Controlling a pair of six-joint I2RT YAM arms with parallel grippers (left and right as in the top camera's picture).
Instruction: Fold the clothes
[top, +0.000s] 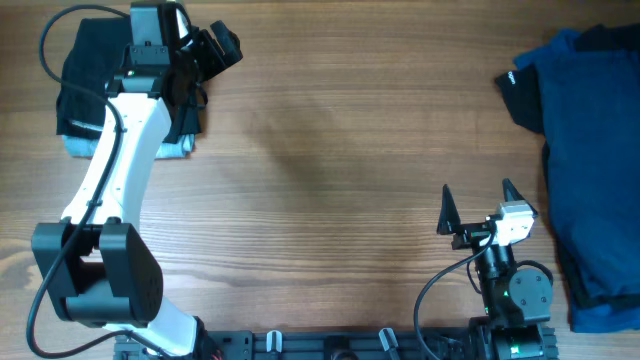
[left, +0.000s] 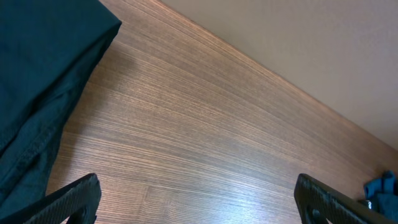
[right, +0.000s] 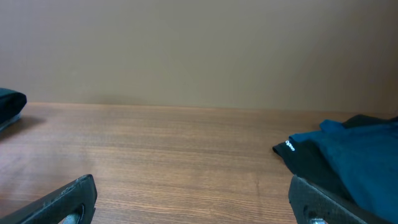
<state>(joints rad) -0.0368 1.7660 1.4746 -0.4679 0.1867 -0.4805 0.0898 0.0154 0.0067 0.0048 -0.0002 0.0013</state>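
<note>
A stack of folded clothes, black on top with a light blue piece under it, lies at the far left of the table. Its dark edge shows in the left wrist view. A pile of unfolded blue and black clothes lies at the right edge and shows in the right wrist view. My left gripper is open and empty just right of the folded stack; its fingers show in the left wrist view. My right gripper is open and empty near the front, left of the pile; it also shows in the right wrist view.
The wooden table stretches between the stack and the pile. The arm bases and a black rail sit along the front edge.
</note>
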